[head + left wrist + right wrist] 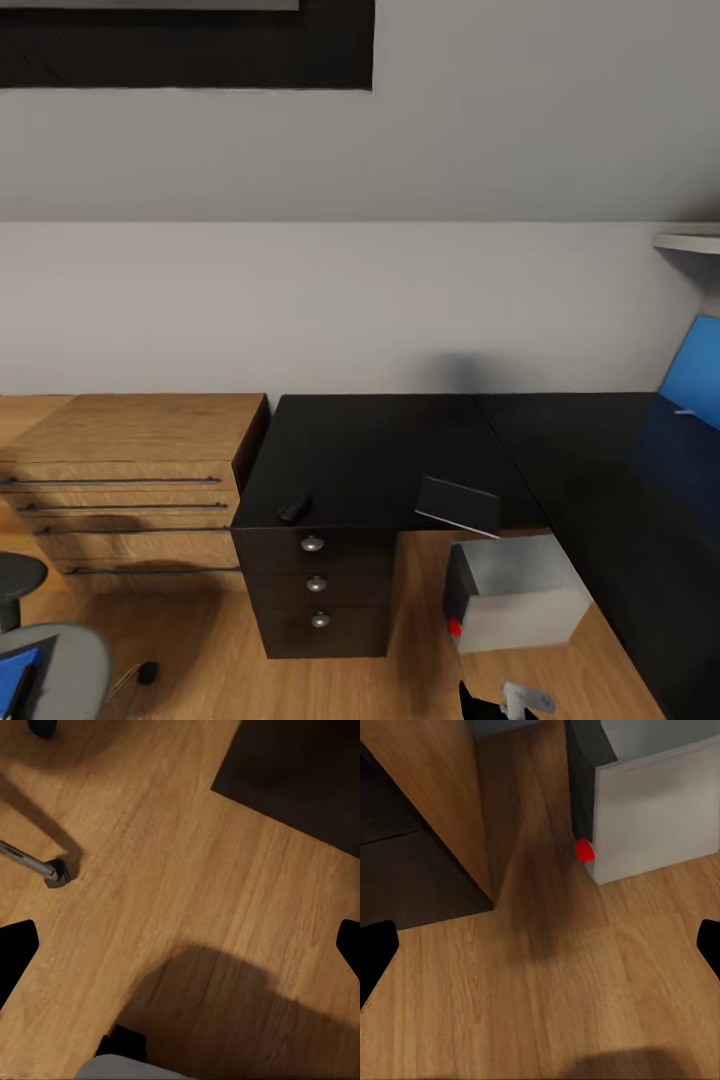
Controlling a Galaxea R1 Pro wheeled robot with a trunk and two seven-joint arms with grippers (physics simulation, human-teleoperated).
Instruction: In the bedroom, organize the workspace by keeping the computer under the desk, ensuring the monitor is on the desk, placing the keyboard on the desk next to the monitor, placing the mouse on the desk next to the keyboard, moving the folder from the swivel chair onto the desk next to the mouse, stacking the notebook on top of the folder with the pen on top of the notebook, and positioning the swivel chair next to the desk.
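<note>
Both pincers wide over floor, computer (652, 810) by right, chair caster (57, 872) by left, mouse (294, 510) on desk (380, 450)

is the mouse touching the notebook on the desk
Apart. The head view shows the mouse near the desk's front edge above the drawers, and the notebook off to its side, with a plain stretch of bare black desktop between them.

Mouse (294, 510) and notebook (459, 505) on desk (380, 450); computer (515, 592) underneath
</note>
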